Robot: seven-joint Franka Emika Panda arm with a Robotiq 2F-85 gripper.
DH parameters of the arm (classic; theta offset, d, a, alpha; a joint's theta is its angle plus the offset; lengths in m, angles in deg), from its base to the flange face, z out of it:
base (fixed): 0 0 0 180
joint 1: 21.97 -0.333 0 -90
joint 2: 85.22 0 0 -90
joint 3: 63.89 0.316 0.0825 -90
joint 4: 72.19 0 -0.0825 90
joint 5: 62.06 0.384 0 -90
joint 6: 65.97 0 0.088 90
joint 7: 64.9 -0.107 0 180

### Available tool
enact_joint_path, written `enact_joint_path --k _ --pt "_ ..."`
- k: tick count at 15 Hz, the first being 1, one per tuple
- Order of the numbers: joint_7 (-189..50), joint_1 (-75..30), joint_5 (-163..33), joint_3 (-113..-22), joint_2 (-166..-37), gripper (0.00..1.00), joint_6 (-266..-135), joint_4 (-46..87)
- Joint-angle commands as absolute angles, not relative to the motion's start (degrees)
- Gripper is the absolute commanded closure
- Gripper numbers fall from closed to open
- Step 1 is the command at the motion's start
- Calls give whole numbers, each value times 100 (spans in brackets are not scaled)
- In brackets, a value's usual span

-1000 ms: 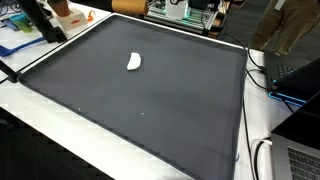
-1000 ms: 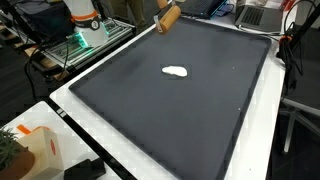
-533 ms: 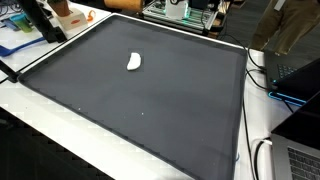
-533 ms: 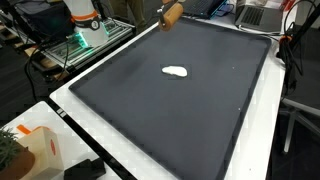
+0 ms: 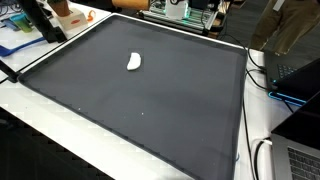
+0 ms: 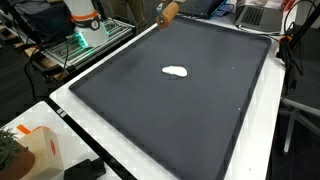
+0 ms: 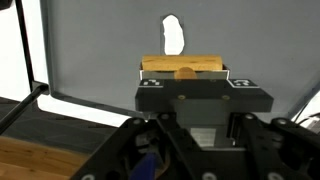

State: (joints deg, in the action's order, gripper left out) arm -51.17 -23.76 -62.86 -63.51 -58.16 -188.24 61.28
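No legible text, brand or number anywhere from here. Blue-lit laptop [image 5: 18, 45] at far edge in an exterior view: maybe print, too small to read. White-orange box [image 6: 42, 148] at near corner: markings blurred. On gripper [image 7: 185, 72] housing, wrist view: two small pale marks, unreadable.

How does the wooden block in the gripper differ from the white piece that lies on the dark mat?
The wooden block is tan, the white piece white. The wooden block has straight edges; the white piece is rounded and irregular. The wooden block sits clamped in the gripper; the white piece lies free on the dark mat. Both look small against the mat.
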Motion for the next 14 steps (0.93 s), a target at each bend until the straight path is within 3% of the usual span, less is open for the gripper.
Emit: enact_joint_path --k 1,3,4,14 --pt "-5146 -2447 -6321 -6409 -5836 53 -18813 6121" --pt "-5145 -2445 -6320 -6416 -5848 53 -18813 6134" --pt "-5145 -2444 -6320 -6418 -5848 78 -18813 6135" --pt "-5427 -2429 -6484 -6190 -6935 78 -17942 4695"
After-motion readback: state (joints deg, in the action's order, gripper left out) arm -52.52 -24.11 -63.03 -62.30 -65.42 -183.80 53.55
